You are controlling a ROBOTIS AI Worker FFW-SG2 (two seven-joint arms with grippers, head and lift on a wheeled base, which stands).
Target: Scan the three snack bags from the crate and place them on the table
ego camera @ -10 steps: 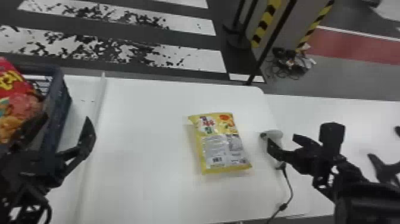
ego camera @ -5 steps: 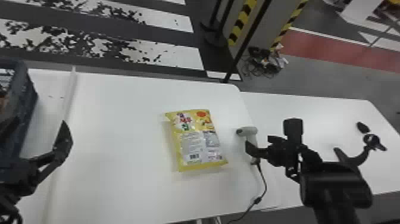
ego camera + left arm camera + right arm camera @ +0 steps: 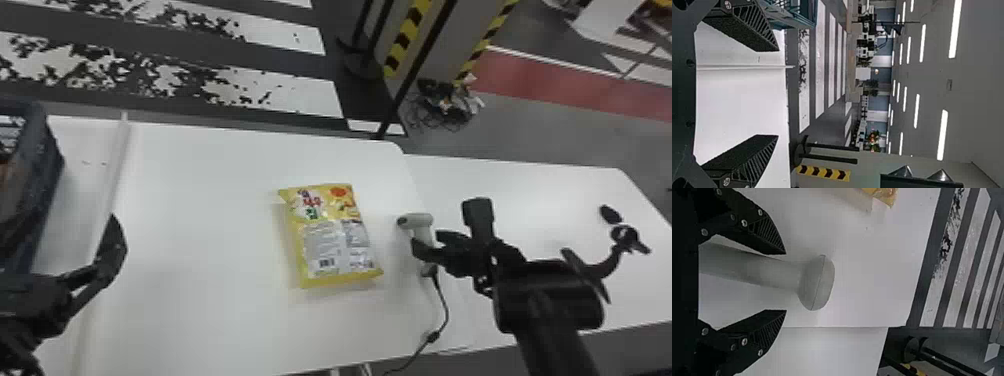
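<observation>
Snack bag: the yellow snack bag [image 3: 332, 235] lies flat on the bench [image 3: 200, 215], printed back up, its barcode [image 3: 326, 262] facing upward near the lower end.
Bag handling: probably light, puffy and slick, its filling easy to crush; a gentle pinch across the middle of the body should suit it better than a hard squeeze, and the flat seams at the ends look too floppy to steer it by.
Scanner: the pale scanner [image 3: 416, 220] is on the bench just beside the bag, on the robot's right, with its dark cable [image 3: 446, 310] trailing toward the near edge.
Scanner handling: likely stiff, smooth and fairly light; best held around the handle, below the bulky head, allowing for some drag from the cable.
Right gripper: the right gripper [image 3: 785, 282] has its fingers spread, one on each side of the scanner's handle, with gaps visible between fingertips and handle.
Left gripper: the left gripper [image 3: 778, 93] is wide and empty, near the crate [image 3: 37, 200] on the robot's left.
Step in hand: seemingly taking up the scanner to read this bag.
Next need: close squarely on the handle, then aim the head at the barcode; an off-centre grip could let it twist.
</observation>
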